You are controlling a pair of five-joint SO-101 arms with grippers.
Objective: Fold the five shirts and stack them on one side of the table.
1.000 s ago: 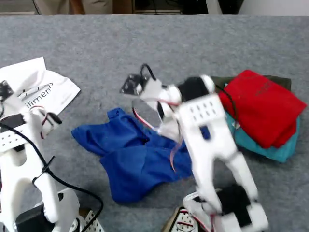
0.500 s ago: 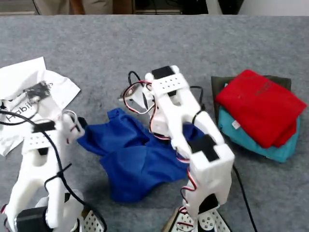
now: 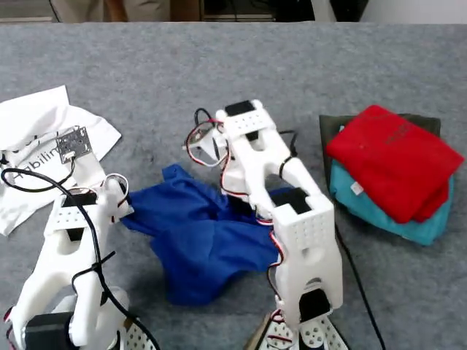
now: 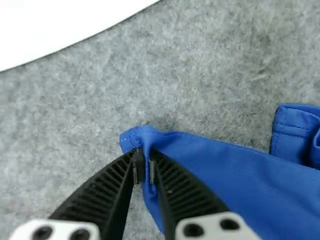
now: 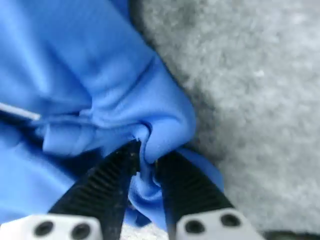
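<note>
A crumpled blue shirt (image 3: 197,237) lies on the grey table in front of both arms. My left gripper (image 4: 144,167) is shut on a pinched fold at the blue shirt's (image 4: 235,175) left edge, beside the left arm's wrist (image 3: 109,200). My right gripper (image 5: 146,160) is shut on a bunched fold of the blue shirt (image 5: 90,85), under the right arm (image 3: 270,182) near the garment's right side. A folded red shirt (image 3: 398,157) tops a stack with a teal shirt (image 3: 408,226) and a dark one (image 3: 332,124) at the right.
A white shirt (image 3: 44,146) with print lies spread at the left edge, its corner showing in the left wrist view as a white patch (image 4: 60,20). Both arm bases stand at the near edge. Bare grey table (image 3: 241,65) runs across the back.
The right arm came down to the blue shirt and closed on it. The left arm moved right to the shirt's left edge and gripped it.
</note>
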